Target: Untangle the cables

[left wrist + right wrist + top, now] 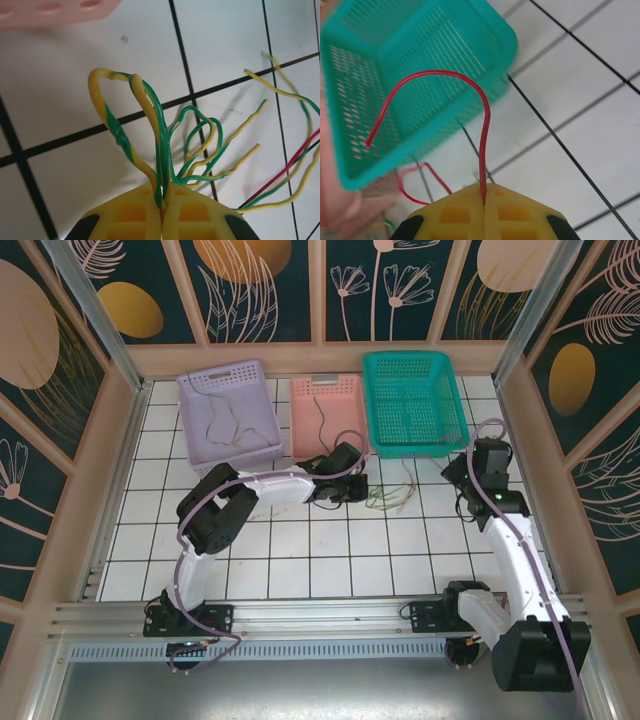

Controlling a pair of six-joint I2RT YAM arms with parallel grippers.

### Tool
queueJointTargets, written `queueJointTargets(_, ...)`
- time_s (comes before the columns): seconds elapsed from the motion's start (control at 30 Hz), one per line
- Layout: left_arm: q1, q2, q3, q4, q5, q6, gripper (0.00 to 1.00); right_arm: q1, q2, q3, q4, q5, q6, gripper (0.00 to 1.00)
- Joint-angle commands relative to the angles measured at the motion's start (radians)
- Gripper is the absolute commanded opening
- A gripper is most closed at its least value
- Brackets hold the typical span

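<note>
Both arms grip cables on the tiled counter in front of the baskets.
The left end effector (162,200) is clamped tight on a bunch of yellow-green cables (114,125), which loop and fan out over the white counter (60,165) near the pink basket (50,10). The right end effector (484,200) is pinched closed on a single red cable (485,150) that arcs up in front of the teal basket (505,40). Whether its free end touches the mesh is hard to tell.
</note>
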Motion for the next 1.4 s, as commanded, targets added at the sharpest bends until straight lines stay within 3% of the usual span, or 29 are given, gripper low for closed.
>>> queueJointTargets(0.0, -0.002, -0.061, -0.06, -0.012, -0.028, -0.008, 0.0, 0.008, -0.024, 0.094, 0.037, -0.013, 0.033, 0.0)
queueJointTargets(0.43, -0.002, -0.156, -0.167, 0.001, -0.05, -0.031, 0.03, 0.008, 0.01, 0.323, 0.161, -0.121, 0.058, 0.0)
queueJointTargets(0.47, -0.002, -0.169, -0.166, -0.002, -0.057, -0.037, 0.16, 0.012, 0.017, 0.336, 0.16, -0.131, 0.062, 0.0)
queueJointTargets(0.57, -0.003, -0.226, -0.145, -0.015, -0.065, -0.048, 0.38, 0.016, 0.033, 0.359, 0.139, -0.164, 0.072, 0.0)
queueJointTargets(0.67, -0.002, -0.313, -0.124, -0.025, -0.087, -0.057, 0.54, 0.017, 0.049, 0.377, 0.109, -0.209, 0.1, 0.0)
queueJointTargets(0.77, -0.002, -0.414, -0.117, -0.006, -0.091, -0.051, 0.61, 0.027, 0.06, 0.393, 0.077, -0.23, 0.14, 0.0)
queueJointTargets(0.9, -0.003, -0.498, -0.136, 0.146, 0.012, -0.035, 0.67, 0.056, 0.081, 0.401, 0.037, -0.245, 0.212, 0.0)
queueJointTargets(1.03, -0.003, -0.447, -0.079, 0.279, 0.194, -0.057, 0.69, 0.12, 0.113, 0.399, 0.01, -0.239, 0.288, 0.0)
queueJointTargets(1.37, -0.002, -0.32, 0.044, 0.165, 0.134, 0.036, 0.68, 0.203, 0.158, 0.428, -0.03, -0.245, 0.382, 0.0)
